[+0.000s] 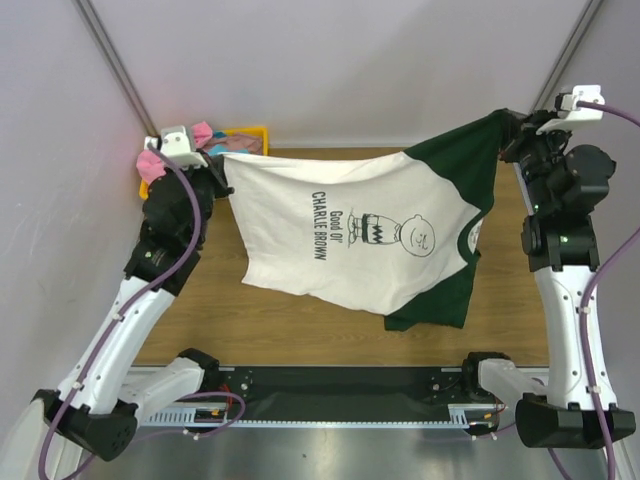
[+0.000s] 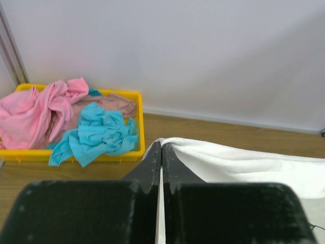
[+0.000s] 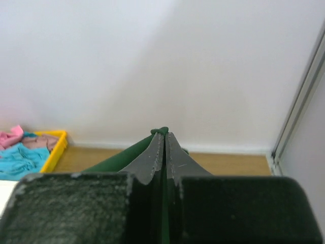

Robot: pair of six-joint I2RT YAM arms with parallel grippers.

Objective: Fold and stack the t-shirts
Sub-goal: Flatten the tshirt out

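The white t-shirt with dark green sleeves and the Charlie Brown print (image 1: pixel 340 235) hangs stretched between my two grippers above the wooden table. My left gripper (image 1: pixel 216 160) is shut on its white hem corner (image 2: pixel 175 145) at the back left. My right gripper (image 1: pixel 510 128) is shut on a dark green sleeve (image 3: pixel 161 131) at the back right. The shirt's lower part droops toward the table, and the other green sleeve (image 1: pixel 435 300) hangs at the front right. A pink t-shirt (image 2: pixel 35 114) and a turquoise t-shirt (image 2: pixel 99 133) lie crumpled in the tray.
A yellow plastic tray (image 2: pixel 140 122) stands at the back left corner against the wall, also in the top view (image 1: pixel 255 132). White walls close the back and sides. Bare wooden table (image 1: pixel 200 310) shows in front of the shirt.
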